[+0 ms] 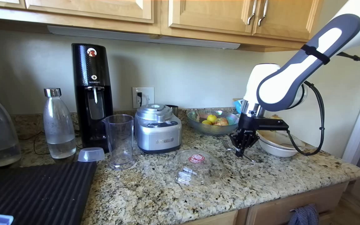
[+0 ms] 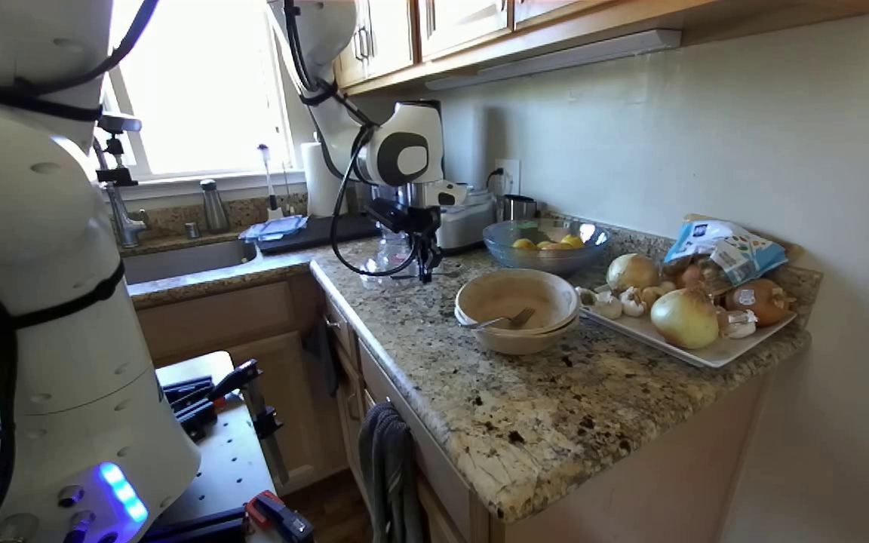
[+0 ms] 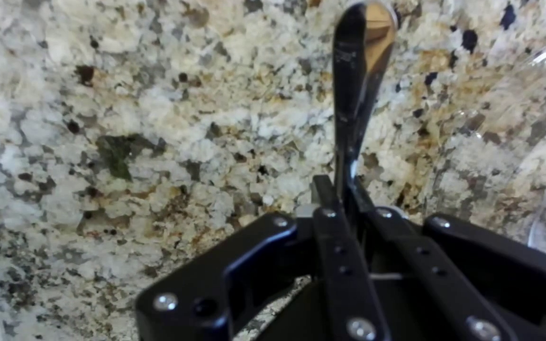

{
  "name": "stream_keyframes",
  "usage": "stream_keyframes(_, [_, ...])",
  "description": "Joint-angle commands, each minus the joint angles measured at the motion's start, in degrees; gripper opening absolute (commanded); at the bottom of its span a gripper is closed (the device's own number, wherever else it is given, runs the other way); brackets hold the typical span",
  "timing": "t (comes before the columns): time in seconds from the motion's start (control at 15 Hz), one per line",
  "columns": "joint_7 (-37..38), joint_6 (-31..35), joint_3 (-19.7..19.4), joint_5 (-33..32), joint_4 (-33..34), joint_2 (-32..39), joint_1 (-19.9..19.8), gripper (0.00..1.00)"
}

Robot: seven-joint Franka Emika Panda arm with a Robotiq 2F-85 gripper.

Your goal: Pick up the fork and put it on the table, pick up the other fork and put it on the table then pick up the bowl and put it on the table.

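Gripper is pinching a fork
It's happening right down by the granite countertop, can't tell if they're touching. Further off, the white bowl is sitting on another bowl and holding the other fork.

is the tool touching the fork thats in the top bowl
Apart. An exterior view shows it plainly: countertop is visible in the gap between the tool and that fork.
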Motion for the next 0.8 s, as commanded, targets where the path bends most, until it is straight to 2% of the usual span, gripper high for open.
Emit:
stream_keyframes(0.0, [-0.67,-0.11,-1.05,0.88,0.02,-0.11,1.08,0.04])
stream_keyframes(0.73, [-0.73,8.52,-2.31,0.36,0.7,5.52,3.04,0.04])
